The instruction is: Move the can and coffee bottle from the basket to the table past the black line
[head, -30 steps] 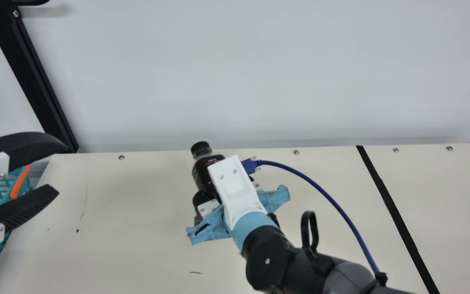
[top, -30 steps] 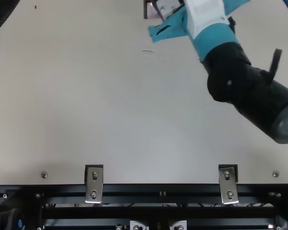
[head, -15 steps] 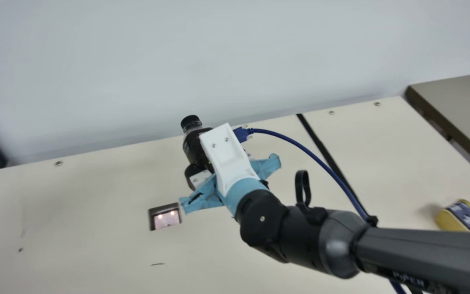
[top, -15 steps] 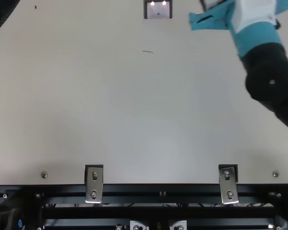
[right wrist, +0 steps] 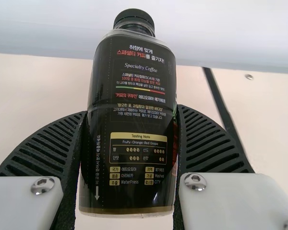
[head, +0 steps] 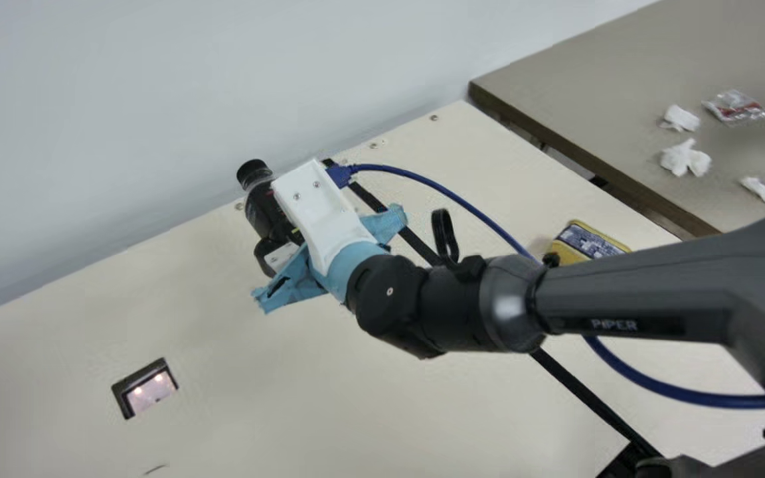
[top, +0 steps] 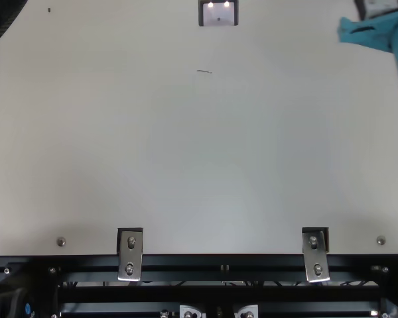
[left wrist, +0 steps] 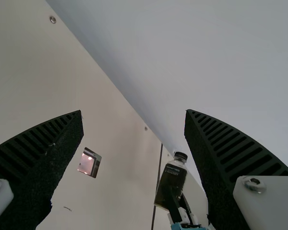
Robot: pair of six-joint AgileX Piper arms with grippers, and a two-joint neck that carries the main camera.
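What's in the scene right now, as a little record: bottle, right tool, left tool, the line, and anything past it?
Bottle: dark coffee bottle, black cap on, roughly upright
Right tool: the right tool is closed on the bottle's sides
Left tool: the left tool is open, nothing between its fingers
Line: black line on the table, to the bottle's right in the main view
Past the line: yellow-and-blue thing, partly behind the right arm; cannot tell what it is
Side table: brownish table bearing crumpled white scraps

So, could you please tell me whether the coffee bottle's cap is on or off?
On: the black cap sits atop the coffee bottle, which the right gripper holds.
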